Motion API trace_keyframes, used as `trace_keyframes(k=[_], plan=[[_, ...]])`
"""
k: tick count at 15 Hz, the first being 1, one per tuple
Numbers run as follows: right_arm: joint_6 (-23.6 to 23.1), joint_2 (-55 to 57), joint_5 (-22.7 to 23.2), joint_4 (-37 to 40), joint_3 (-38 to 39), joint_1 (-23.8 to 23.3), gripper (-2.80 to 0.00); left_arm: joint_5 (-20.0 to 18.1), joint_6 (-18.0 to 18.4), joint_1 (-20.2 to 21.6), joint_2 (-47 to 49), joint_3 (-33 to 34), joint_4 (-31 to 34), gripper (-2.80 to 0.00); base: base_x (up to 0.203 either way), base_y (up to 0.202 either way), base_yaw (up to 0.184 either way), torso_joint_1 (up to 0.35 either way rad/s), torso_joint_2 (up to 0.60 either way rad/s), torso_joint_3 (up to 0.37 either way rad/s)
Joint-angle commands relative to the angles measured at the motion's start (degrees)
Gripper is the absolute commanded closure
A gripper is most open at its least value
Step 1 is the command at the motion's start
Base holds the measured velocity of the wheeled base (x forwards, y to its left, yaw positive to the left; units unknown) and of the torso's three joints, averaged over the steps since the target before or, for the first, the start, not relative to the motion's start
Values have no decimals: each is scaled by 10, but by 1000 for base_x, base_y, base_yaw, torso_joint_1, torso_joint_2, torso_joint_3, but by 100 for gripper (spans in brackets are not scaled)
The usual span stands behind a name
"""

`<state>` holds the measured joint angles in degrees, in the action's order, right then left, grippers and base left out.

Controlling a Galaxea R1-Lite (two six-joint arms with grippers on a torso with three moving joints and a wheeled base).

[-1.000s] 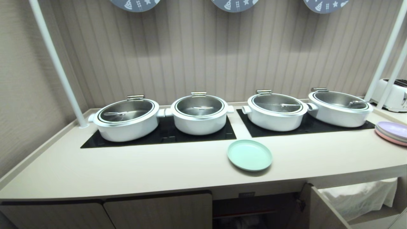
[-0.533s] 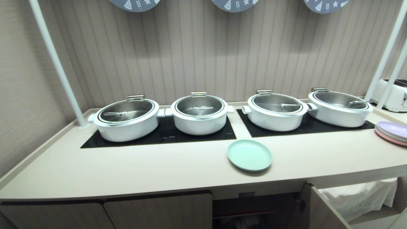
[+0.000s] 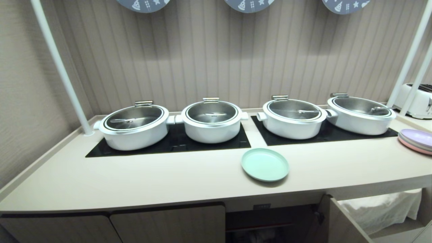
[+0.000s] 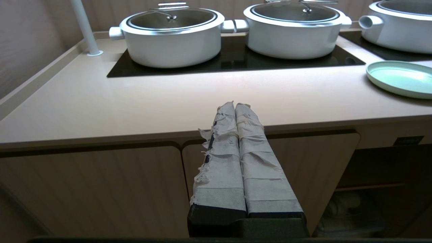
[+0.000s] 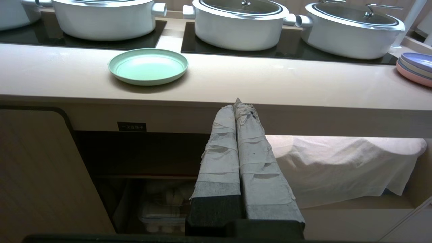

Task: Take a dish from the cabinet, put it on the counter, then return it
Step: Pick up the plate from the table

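Note:
The mint-green dish point(image 3: 265, 164) point(image 4: 400, 78) point(image 5: 148, 65) lies flat on the cream counter point(image 3: 135, 182), just in front of the gap between the two black glass panels. Below it the cabinet point(image 3: 270, 222) stands open, its door point(image 3: 341, 222) swung out to the right and its dark inside point(image 5: 141, 158) showing a wooden shelf. My left gripper point(image 4: 235, 105) is shut and empty, in front of the closed left doors, below the counter's edge. My right gripper point(image 5: 236, 103) is shut and empty too, low before the open cabinet. Neither arm shows in the head view.
Several white lidded pots point(image 3: 135, 126) stand on the glass panels point(image 3: 168, 145) behind the dish. Pink and lilac plates point(image 3: 416, 141) are stacked at the counter's right end, a white toaster point(image 3: 415, 99) behind them. A white cloth point(image 5: 344, 165) fills the niche right of the cabinet. White poles point(image 3: 60, 67) rise at both ends.

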<state>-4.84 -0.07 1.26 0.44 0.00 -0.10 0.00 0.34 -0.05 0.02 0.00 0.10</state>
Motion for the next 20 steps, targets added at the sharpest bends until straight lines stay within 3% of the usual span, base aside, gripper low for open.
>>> trace_keyframes(k=[1,11,17,20], plan=[[-1,2,0,0,0,0,0,0,0,0,0,0,0,0,0,0,0,0,0,0],[-9,12,0,0,0,0,0,0,0,0,0,0,0,0,0,0,0,0,0,0],[-11,156,5,-25,-31,2,0,0,0,0,0,0,0,0,0,0,0,0,0,0],[-6,235,39,-31,-74,2,0,0,0,0,0,0,0,0,0,0,0,0,0,0]])
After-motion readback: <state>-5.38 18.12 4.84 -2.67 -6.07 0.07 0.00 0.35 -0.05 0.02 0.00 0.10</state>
